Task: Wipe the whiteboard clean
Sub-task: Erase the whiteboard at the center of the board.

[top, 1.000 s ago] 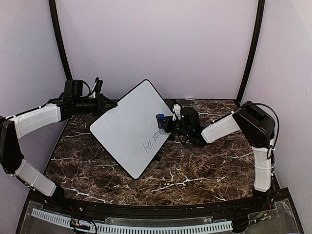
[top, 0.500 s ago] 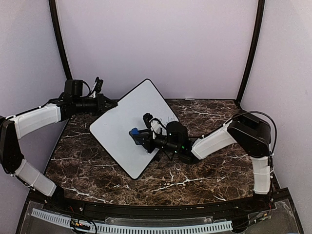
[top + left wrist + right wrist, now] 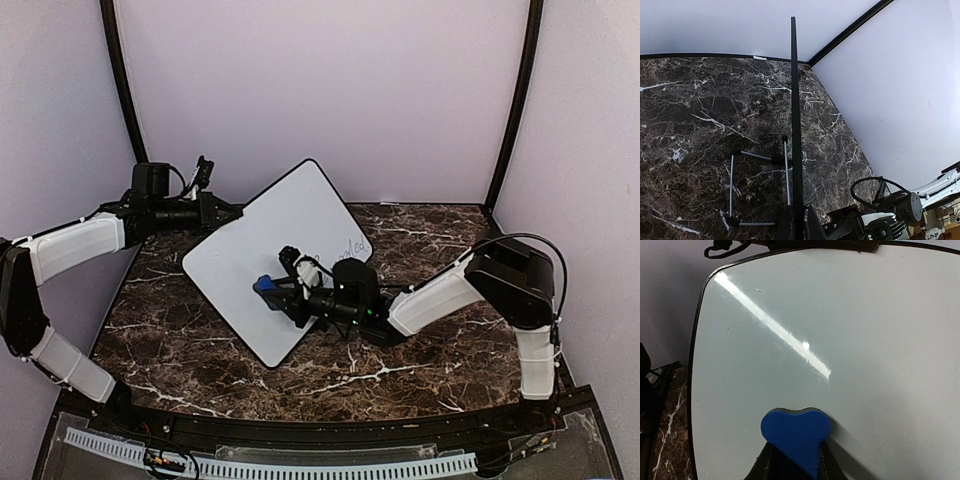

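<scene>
Where the top camera looks down, the whiteboard [image 3: 255, 240] stands diamond-wise over the left-centre of the bench [image 3: 180, 340], one corner up toward the back wall. Left tool [image 3: 225, 212] closed narrow on the board's upper-left rim. Right tool [image 3: 275, 290] reaches in from the right, low over the board's lower half, pinching a small blue eraser [image 3: 266, 285] that lies against the white face. Short scrap of dark handwriting [image 3: 350, 246] near the board's right edge; too small to read. Left wrist view: whiteboard [image 3: 796, 125] seen edge-on, a thin black line running straight up from the left tool [image 3: 797, 226], jaws tight on the rim. Beside the board, a silver-grey wire stand [image 3: 760, 185] lies on the marbled bench [image 3: 690, 125]; part of the right arm [image 3: 900, 210] shows at bottom right. Right wrist view: whiteboard [image 3: 840, 330] fills the frame, face bare of marks here, with a bright glare streak [image 3: 775, 325] across it. Right tool [image 3: 794, 460] grips the eraser [image 3: 796, 432] from both sides, its rounded top edge touching the board.
</scene>
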Robot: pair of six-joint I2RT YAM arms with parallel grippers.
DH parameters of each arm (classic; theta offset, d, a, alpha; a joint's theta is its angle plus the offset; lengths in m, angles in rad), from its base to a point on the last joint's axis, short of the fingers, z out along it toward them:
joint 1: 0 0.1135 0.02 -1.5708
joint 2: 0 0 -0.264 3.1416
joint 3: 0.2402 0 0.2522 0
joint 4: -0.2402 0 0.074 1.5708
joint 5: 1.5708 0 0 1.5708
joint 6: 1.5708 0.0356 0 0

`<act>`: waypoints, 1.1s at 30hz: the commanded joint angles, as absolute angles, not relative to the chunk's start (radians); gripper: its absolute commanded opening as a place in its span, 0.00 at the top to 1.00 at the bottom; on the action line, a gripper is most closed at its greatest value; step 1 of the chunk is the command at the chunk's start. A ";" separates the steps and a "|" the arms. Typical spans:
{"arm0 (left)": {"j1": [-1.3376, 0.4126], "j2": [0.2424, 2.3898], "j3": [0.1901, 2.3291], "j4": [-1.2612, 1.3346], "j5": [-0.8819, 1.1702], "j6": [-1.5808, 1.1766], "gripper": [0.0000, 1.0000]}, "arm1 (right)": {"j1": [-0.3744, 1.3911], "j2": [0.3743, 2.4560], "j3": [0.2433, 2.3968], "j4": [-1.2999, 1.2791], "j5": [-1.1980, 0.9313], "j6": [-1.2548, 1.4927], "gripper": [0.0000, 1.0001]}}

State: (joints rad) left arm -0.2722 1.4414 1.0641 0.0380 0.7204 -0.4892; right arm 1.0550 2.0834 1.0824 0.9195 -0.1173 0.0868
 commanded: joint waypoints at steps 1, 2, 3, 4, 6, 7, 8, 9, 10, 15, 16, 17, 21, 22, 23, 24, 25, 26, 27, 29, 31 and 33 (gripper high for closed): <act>-0.316 1.412 1.058 0.055 0.863 -0.483 1.00 | 0.994 2.130 1.058 0.748 0.116 0.061 0.78; -0.316 1.413 1.058 0.055 0.862 -0.483 1.00 | 0.986 2.123 1.050 0.749 0.138 0.050 0.78; -0.316 1.413 1.057 0.055 0.863 -0.483 1.00 | 0.975 2.115 1.043 0.750 0.156 0.042 0.78; -0.316 1.414 1.058 0.055 0.863 -0.483 1.00 | 0.968 2.110 1.040 0.747 0.174 0.036 0.78; -0.316 1.414 1.058 0.055 0.863 -0.483 1.00 | 0.959 2.098 1.030 0.744 0.186 0.019 0.79; -0.316 1.415 1.058 0.055 0.862 -0.483 1.00 | 0.960 2.094 1.027 0.745 0.191 0.010 0.79; -0.316 1.416 1.057 0.055 0.861 -0.483 1.00 | 0.963 2.091 1.024 0.743 0.189 0.006 0.79; -0.316 1.417 1.057 0.055 0.862 -0.483 1.00 | 0.969 2.089 1.023 0.744 0.191 -0.013 0.79; -0.316 1.418 1.058 0.055 0.861 -0.483 1.00 | 0.978 2.090 1.021 0.745 0.192 -0.030 0.79; -0.316 1.423 1.057 0.055 0.862 -0.483 1.00 | 1.063 2.086 0.989 0.772 0.184 -0.151 0.79; -0.316 1.423 1.058 0.054 0.862 -0.483 1.00 | 1.078 2.083 0.983 0.773 0.176 -0.173 0.79; -0.316 1.424 1.057 0.054 0.862 -0.483 1.00 | 1.099 2.080 0.977 0.772 0.170 -0.193 0.79; -0.316 1.424 1.059 0.054 0.862 -0.482 1.00 | 1.143 2.066 0.961 0.754 0.134 -0.256 0.79; -0.316 1.424 1.058 0.055 0.862 -0.483 1.00 | 1.154 2.063 0.959 0.746 0.123 -0.272 0.79; -0.316 1.424 1.057 0.055 0.862 -0.483 1.00 | 1.164 2.060 0.960 0.735 0.117 -0.291 0.79; -0.316 1.424 1.058 0.055 0.862 -0.484 1.00 | 1.176 2.059 0.961 0.722 0.107 -0.305 0.79; -0.316 1.424 1.058 0.055 0.863 -0.485 1.00 | 1.184 2.062 0.964 0.708 0.096 -0.317 0.79; -0.316 1.423 1.057 0.055 0.863 -0.484 1.00 | 1.194 2.065 0.967 0.697 0.086 -0.327 0.79; -0.316 1.422 1.058 0.056 0.864 -0.485 1.00 | 1.202 2.068 0.969 0.684 0.078 -0.339 0.79; -0.316 1.421 1.058 0.057 0.863 -0.485 1.00 | 1.215 2.081 0.976 0.667 0.059 -0.360 0.79; -0.316 1.419 1.058 0.057 0.864 -0.485 1.00 | 1.231 2.095 0.985 0.647 0.043 -0.378 0.79; -0.316 1.418 1.057 0.057 0.863 -0.485 1.00 | 1.245 2.110 0.989 0.643 0.040 -0.390 0.78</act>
State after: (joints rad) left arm -0.2741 1.4414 1.0634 0.0597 0.7685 -0.4782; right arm 1.2167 2.0472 0.9836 0.8017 0.0933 -0.3332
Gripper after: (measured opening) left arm 0.051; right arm 0.215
